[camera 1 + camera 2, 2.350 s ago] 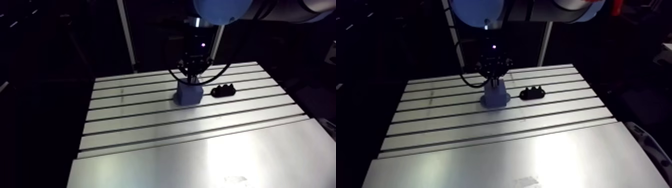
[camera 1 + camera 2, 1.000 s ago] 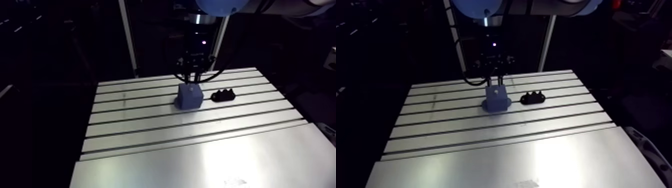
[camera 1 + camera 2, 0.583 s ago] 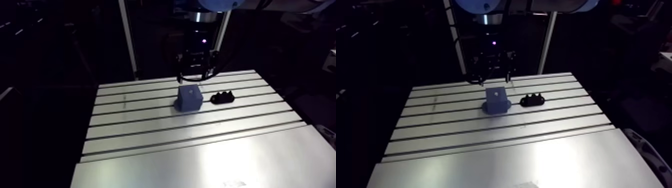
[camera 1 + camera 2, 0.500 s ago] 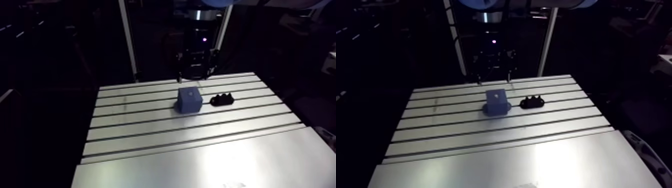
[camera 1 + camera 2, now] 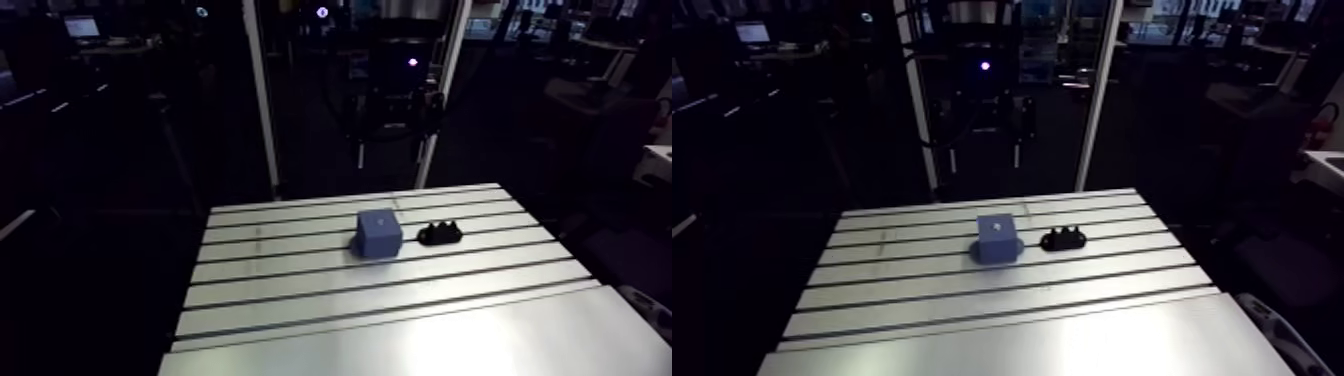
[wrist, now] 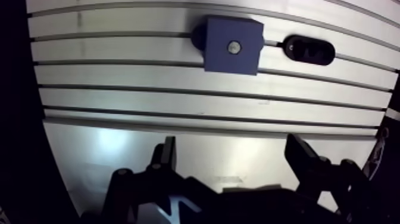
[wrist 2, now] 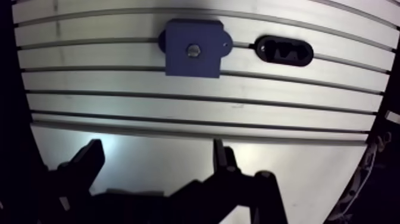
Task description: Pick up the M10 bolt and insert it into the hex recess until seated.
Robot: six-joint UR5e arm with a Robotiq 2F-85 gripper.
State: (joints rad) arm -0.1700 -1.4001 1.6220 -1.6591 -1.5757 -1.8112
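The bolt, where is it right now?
In the wrist view, the bolt sits mid-top in the blue block, next to the black holder, far ahead of the open gripper.

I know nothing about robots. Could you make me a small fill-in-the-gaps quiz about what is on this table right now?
1. The block on the slotted table is coloured ____.
2. A small metal bolt sits in the ____ of the block's top face.
3. The pincer hangs above the table, its fingers ____, with nothing between them.
4. The little holder beside the block is coloured ____.
Missing words: blue; centre; open; black.
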